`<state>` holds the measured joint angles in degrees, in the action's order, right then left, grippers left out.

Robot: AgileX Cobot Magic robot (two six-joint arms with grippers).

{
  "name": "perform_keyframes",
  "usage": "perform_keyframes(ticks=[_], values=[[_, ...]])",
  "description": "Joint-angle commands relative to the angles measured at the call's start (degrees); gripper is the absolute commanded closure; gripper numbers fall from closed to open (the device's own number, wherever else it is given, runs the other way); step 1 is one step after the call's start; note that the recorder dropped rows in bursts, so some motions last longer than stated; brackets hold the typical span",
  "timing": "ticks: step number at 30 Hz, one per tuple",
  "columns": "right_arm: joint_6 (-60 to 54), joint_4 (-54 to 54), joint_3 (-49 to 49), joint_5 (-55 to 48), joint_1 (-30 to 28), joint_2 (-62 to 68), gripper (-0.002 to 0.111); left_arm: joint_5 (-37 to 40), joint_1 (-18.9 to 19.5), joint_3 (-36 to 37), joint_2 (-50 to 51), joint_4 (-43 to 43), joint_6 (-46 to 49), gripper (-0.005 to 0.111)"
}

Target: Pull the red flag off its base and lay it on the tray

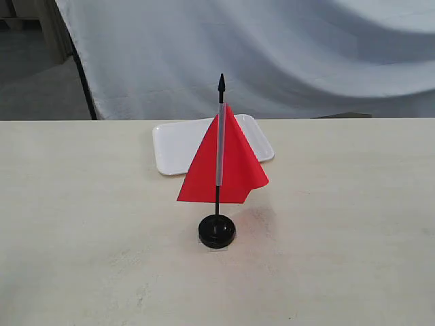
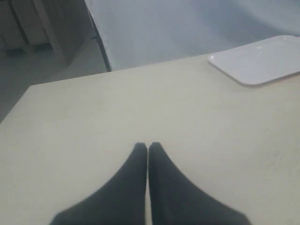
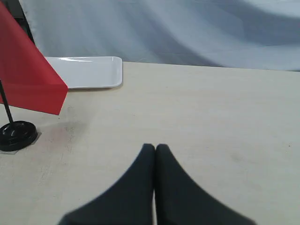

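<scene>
The left gripper [image 2: 147, 146] is seen with its dark fingers pressed together and nothing between them. It is poised well above the bare table [image 2: 93, 122]. The base is not caught by its camera; most of the tray [image 2: 262, 61] is. The right gripper [image 3: 155, 146] is likewise closed and empty, and is held well apart from the base [image 3: 16, 135], with clear tabletop between them. Neither gripper is shown in the exterior view, so both are judged to be parked clear of the base, probably to leave the approach open.

The red flag [image 1: 238, 170] is stood upright, its thin black pole seated in the centre of the base. The cloth is hung from the grey-white sleeve and draped above the base, so a short stretch of bare pole is left exposed just over the disc. That stretch is judged the likeliest place for a grip. A pale patch is seen under the base, perhaps tape to stop it lifting, though this cannot be told.

The tray is laid flat near the base, behind it, and is partly hidden by the cloth; a short carry is presumably intended. No step is judged to be done yet: the jaws must be opened first, and the base may need steadying.
</scene>
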<state>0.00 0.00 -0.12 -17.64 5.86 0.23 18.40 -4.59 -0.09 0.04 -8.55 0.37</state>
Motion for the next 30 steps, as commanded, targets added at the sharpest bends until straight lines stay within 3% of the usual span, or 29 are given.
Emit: perform_keyframes(ticks=[1, 8, 13, 16, 19, 22, 25, 30], values=[[-0.7, 0.0, 0.1, 0.2, 0.3, -0.2, 0.109, -0.3, -0.5, 0.1, 0.0, 0.0, -0.4, 0.105], [-0.7, 0.0, 0.1, 3.5, 0.3, -0.2, 0.109, -0.2, -0.4, 0.1, 0.0, 0.0, -0.4, 0.105], [-0.7, 0.0, 0.1, 35.5, 0.3, -0.2, 0.109, -0.2, -0.4, 0.1, 0.0, 0.0, -0.4, 0.105], [10.2, 0.0, 0.1, 46.9, 0.3, -0.2, 0.109, -0.2, -0.4, 0.1, 0.0, 0.0, -0.4, 0.105], [27.7, 0.0, 0.1, 42.9, 0.3, -0.2, 0.109, -0.2, -0.4, 0.1, 0.0, 0.0, -0.4, 0.105], [28.1, 1.1, 0.1, 44.6, 0.3, -0.2, 0.109, -0.2, -0.4, 0.1, 0.0, 0.0, -0.4, 0.105], [28.1, 2.2, 0.1, 54.3, 0.3, 3.9, 0.109, -0.2, -0.4, 0.1, 0.0, 0.0, -0.4, 0.105], [27.5, -6.4, -4.9, 52.9, 0.3, 19.2, 0.109, -0.2, -0.4, 0.1, 0.0, 0.0, -0.4, 0.105]])
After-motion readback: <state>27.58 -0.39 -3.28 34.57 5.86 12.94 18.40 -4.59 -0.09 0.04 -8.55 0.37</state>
